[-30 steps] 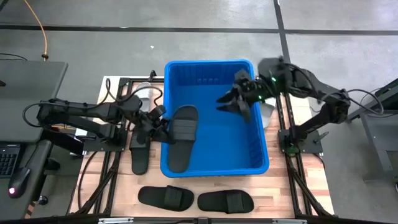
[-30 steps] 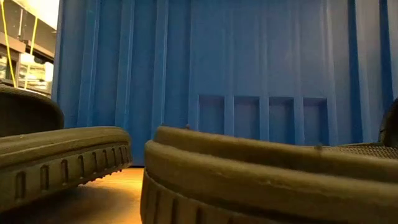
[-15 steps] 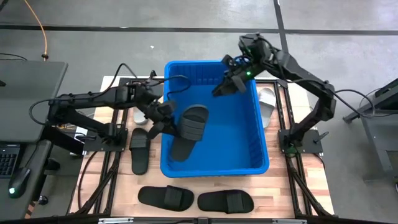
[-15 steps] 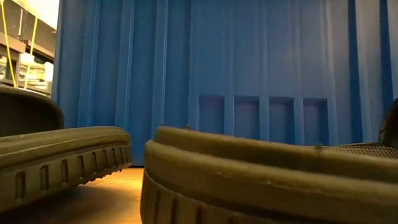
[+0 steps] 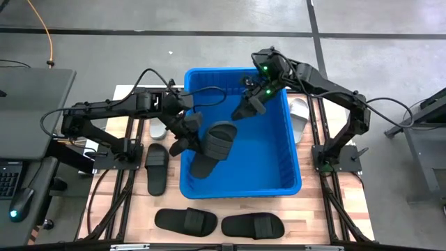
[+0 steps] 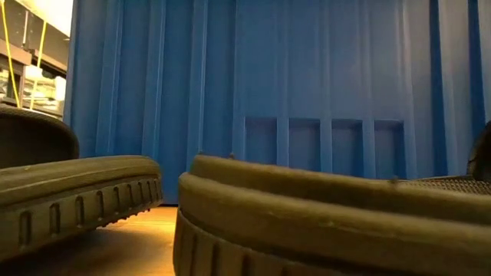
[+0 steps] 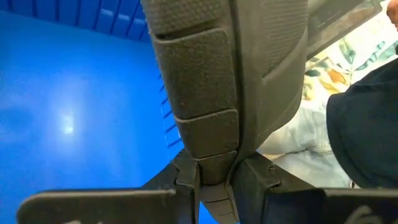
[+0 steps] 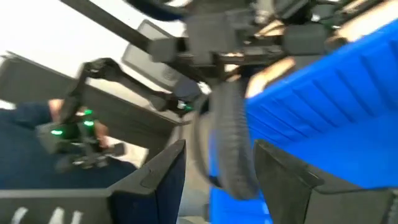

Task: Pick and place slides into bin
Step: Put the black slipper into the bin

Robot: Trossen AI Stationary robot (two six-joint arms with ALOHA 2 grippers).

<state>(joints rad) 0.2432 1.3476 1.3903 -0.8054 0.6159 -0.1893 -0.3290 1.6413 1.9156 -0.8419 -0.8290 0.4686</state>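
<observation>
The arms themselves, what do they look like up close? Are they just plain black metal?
Mostly, yes. Both are slim, dark, jointed arms with black cables looping alongside. The right arm's wrist carries small green lights just behind the right gripper. The left gripper ends in two flat, dark, blocky fingers. Each arm rises from a base on the black frame beside the table.

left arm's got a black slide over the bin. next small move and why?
Probably hold the black slide still in the left pincer for the right one to come and take. The left one is shut on the slide near the strap, and in the high view the slide hangs inside the rim of the blue bin, over its bare floor. The right pincer is empty over the far end, facing the slide.
</observation>
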